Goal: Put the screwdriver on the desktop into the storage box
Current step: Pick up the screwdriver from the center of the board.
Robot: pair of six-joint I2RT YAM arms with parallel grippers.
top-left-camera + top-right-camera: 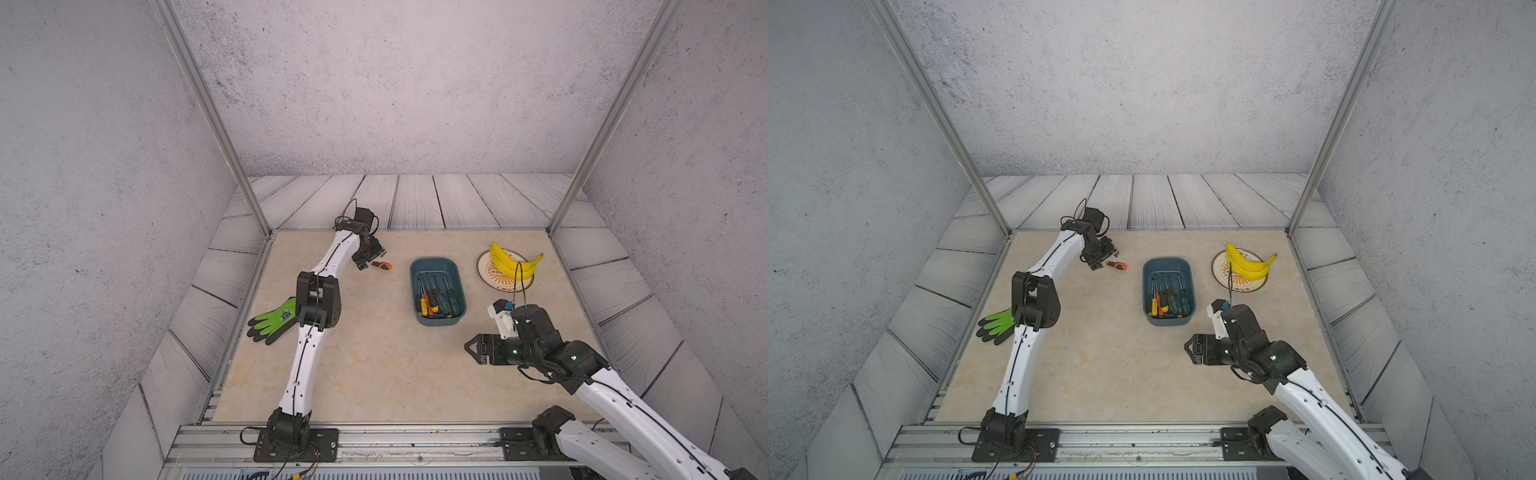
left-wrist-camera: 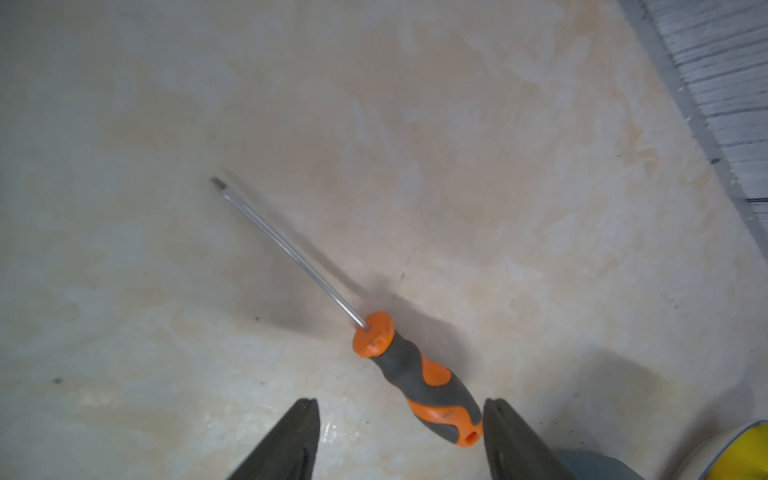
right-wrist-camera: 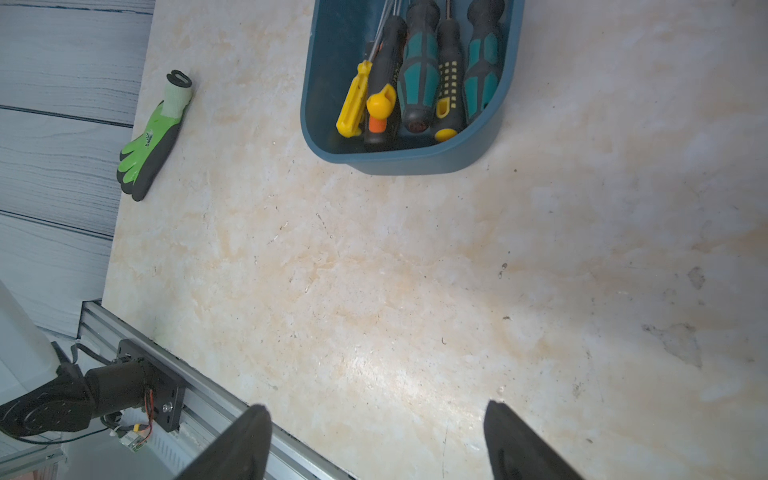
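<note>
While the left gripper is hanging low over the desktop with its jaws standing well apart and gripping nothing, the screwdriver is lying flat on that surface, right under and ahead of it. The butt of the orange-and-grey handle is sitting in the gap between the two fingers. It is lying close against one finger and well clear of the other, so the claw is sitting off-centre to the handle. The long axis is running away from the claw at a slant, with the handle nearest and the bare steel shaft pointing forward and off toward the farther finger. A squeeze from here is likely catching only the tail of the handle, so I am judging that the claw needs shifting across and slightly forward first.

The right gripper is hanging open and empty, well apart from the tool and beyond the storage box, so the left arm is the nearer one. The box is waiting off to the claw's side, past the handle end, and is holding several screwdrivers. The desktop is looking smooth and glossy, so the round handle may be rolling if nudged. A plate of bananas and a green glove are lying well off the path.
</note>
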